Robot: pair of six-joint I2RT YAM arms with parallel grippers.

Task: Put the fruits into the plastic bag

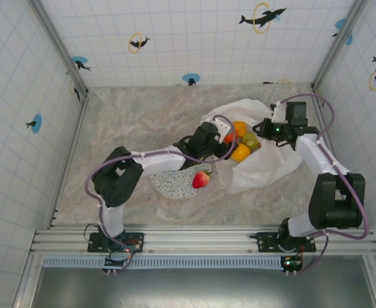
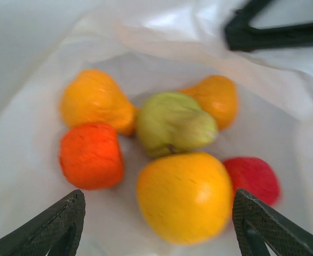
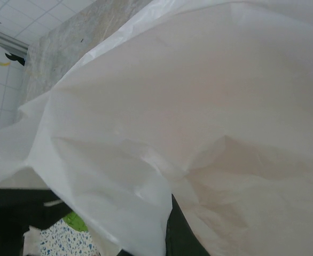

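Left gripper (image 2: 159,200) hangs wide open and empty over the bag's mouth. Six fruits (image 2: 172,125) (crowded together) lie inside the plastic bag (image 1: 268,165). Right gripper (image 1: 265,129) is pinched shut on its rim. One red fruit (image 1: 201,179) sits at the plate (image 1: 172,185) edge.

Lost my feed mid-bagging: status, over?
Left gripper open over fruits in bag. Right gripper shut on bag rim. One red fruit on plate, unbagged. Nothing blocking.

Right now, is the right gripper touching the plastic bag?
Touching. In the right wrist view the plastic bag drapes onto a finger of the right gripper; the top view puts it at the bag's rim.
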